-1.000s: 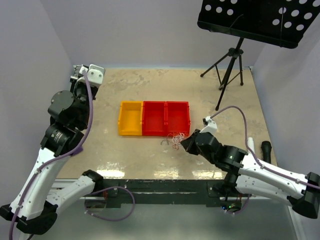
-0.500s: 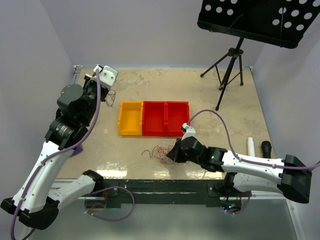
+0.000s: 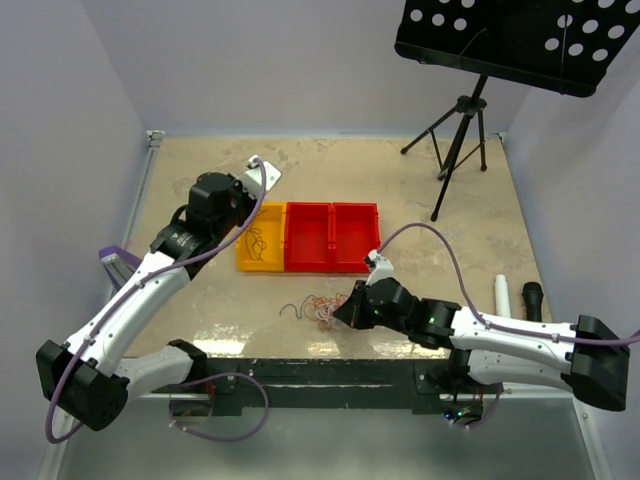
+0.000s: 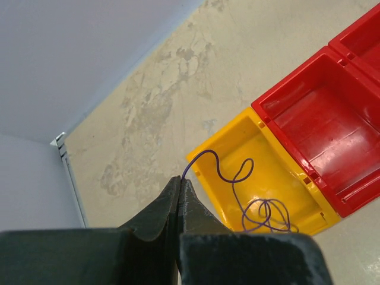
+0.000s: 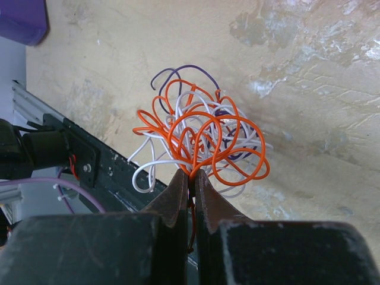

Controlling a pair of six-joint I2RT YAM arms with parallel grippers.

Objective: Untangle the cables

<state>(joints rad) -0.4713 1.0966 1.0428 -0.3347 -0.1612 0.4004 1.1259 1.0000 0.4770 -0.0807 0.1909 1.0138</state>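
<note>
bins: 3 in one row mid-table [image 3: 420,180]: 1 yellow bin [image 3: 262,264], 2 red, i.e. red middle bin [image 3: 308,264] and red end bin [image 3: 356,264]
cable tangles: 1, tangle [image 5: 202,139], near front edge of table
colours in tangle: 3 (orange, white, purple); strand count cannot tell
loose cables: 1, purple cable [image 4: 233,180], end coiled in yellow bin
robot arms: 2, left arm [image 3: 140,290], right arm [image 3: 500,335]
music stands: 1, music stand [image 3: 510,40], back right corner
small cylinders: 2, white cylinder [image 3: 503,293], black cylinder [image 3: 533,297], right edge
purple blocks: 1, purple block [image 3: 118,262], left edge

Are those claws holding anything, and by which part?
The left gripper pinches a purple cable by its end; the right gripper pinches the cable tangle by an orange loop.
</note>
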